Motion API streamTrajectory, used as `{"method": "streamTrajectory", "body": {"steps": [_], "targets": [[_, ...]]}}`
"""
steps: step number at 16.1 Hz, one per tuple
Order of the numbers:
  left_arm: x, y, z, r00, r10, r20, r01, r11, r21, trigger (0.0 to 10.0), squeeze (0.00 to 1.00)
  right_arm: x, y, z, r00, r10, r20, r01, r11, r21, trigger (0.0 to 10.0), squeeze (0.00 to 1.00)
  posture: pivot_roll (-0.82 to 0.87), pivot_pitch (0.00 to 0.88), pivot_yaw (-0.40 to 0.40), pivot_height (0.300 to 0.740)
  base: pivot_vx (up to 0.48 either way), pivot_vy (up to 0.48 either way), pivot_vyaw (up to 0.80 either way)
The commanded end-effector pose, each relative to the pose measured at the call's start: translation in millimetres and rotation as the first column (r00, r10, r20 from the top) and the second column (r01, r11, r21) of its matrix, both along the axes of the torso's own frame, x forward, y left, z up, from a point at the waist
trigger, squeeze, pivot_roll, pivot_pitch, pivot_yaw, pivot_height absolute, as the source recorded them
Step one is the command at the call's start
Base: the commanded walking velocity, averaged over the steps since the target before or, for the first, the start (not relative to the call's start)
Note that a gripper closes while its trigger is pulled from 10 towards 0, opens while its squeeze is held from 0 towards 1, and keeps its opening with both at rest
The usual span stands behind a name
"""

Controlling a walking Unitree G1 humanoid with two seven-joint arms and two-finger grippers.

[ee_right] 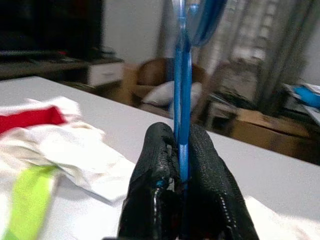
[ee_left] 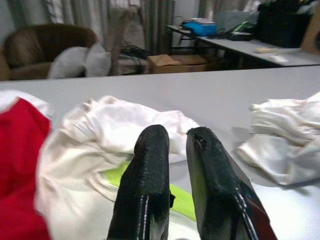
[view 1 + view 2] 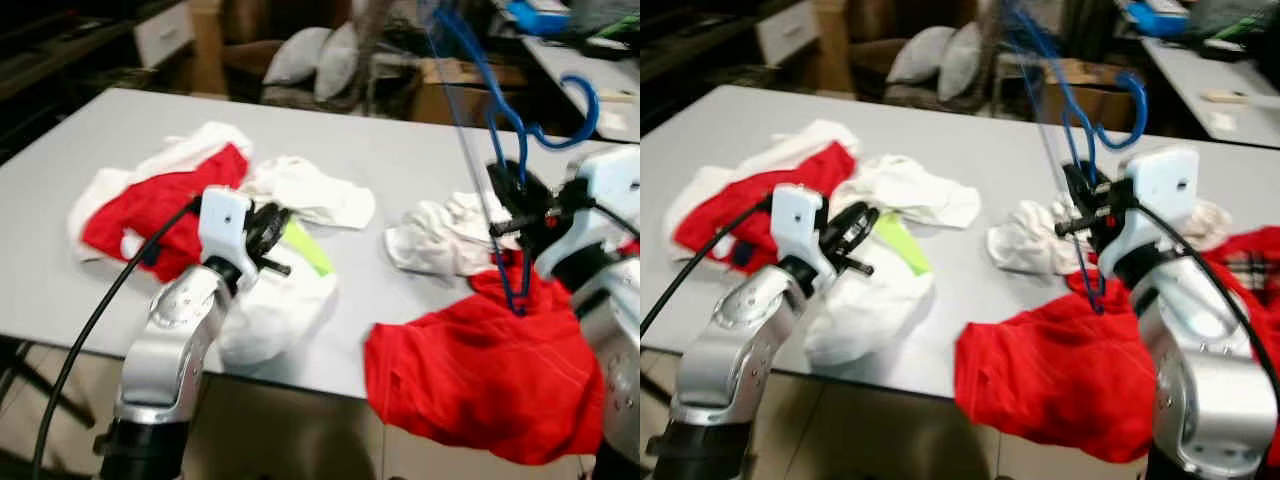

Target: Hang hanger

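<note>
Red cloth, a garment, droops over the near edge of the grey counter, its upper part lying on the counter; the right tool is clamped tight on the hanger's thin blue wire, holding it upright above the counter with the hook pointing to the right, and in the right wrist view the two black fingers press the blue wire between them; just left of the hanger, a crumpled white cloth lies on the counter; further left of the hanger, the left tool hovers over a white garment with a lime-green stripe, its fingers close together with a narrow gap and nothing between them; beyond that tool another white piece lies on the counter; well left of the hanger, a red and white heap rests on the counter; behind the hanger, past the counter's far edge, two pale cushions lean on a brown seat, and a cardboard box stands beside them.
</note>
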State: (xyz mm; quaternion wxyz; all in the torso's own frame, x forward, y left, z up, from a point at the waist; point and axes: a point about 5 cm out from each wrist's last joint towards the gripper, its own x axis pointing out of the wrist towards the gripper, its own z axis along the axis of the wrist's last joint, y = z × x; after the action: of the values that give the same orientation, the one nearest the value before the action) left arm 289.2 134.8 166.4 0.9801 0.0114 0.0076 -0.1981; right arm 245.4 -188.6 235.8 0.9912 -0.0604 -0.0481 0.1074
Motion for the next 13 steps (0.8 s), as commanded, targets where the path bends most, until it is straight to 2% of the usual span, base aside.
{"method": "streamTrajectory", "body": {"steps": [1, 3, 5, 7, 10, 12, 13], "targets": [[-0.3, 2.4, 6.1, 0.999, 0.017, 0.038, -0.017, 1.000, 0.019, 10.0, 0.00, -1.0, 4.0, 2.7, 1.000, -0.003, 0.023, 0.003, 1.000, -0.011, 10.0, 0.00, -0.14, 0.000, -0.001, 0.740, 0.000, 0.000, 0.00], [-1.3, -1.4, 4.1, 0.998, 0.045, 0.037, -0.047, 0.998, 0.039, 10.0, 0.00, -1.7, 8.2, -6.3, 0.990, -0.131, 0.047, 0.125, 0.986, 0.111, 10.0, 0.00, -0.13, 0.000, 0.035, 0.740, 0.000, 0.000, 0.00], [-0.8, -3.3, 4.5, 0.998, 0.038, 0.042, -0.039, 0.999, 0.034, 10.0, 0.00, -3.2, 6.9, -6.3, 0.986, -0.165, 0.036, 0.158, 0.977, 0.147, 10.0, 0.00, -0.14, 0.000, 0.046, 0.740, 0.000, 0.000, 0.00], [4.0, -1.9, 7.2, 0.997, 0.052, 0.064, -0.054, 0.998, 0.028, 10.0, 0.00, -8.5, 2.3, -17.5, 0.986, -0.164, -0.036, 0.168, 0.969, 0.184, 10.0, 0.00, -0.14, 0.000, 0.047, 0.740, 0.000, 0.000, 0.00], [7.2, -2.2, 9.8, 0.995, 0.065, 0.077, -0.067, 0.998, 0.021, 10.0, 0.00, -12.5, 8.6, -30.4, 0.989, -0.118, -0.087, 0.126, 0.989, 0.083, 10.0, 0.00, -0.14, 0.000, 0.047, 0.740, 0.000, -0.271, 0.00], [7.3, -4.7, 10.4, 0.995, 0.059, 0.079, -0.061, 0.998, 0.021, 10.0, 0.00, -16.2, 13.4, -29.2, 0.993, -0.094, -0.071, 0.100, 0.991, 0.089, 10.0, 0.00, -0.15, 0.000, 0.048, 0.740, 0.000, -0.289, 0.00], [7.8, -6.4, 11.0, 0.995, 0.056, 0.085, -0.058, 0.998, 0.019, 10.0, 0.00, -18.7, 11.1, -31.9, 0.991, -0.108, -0.081, 0.113, 0.992, 0.052, 10.0, 0.00, -0.15, 0.000, 0.049, 0.740, 0.000, -0.412, 0.00]]}}
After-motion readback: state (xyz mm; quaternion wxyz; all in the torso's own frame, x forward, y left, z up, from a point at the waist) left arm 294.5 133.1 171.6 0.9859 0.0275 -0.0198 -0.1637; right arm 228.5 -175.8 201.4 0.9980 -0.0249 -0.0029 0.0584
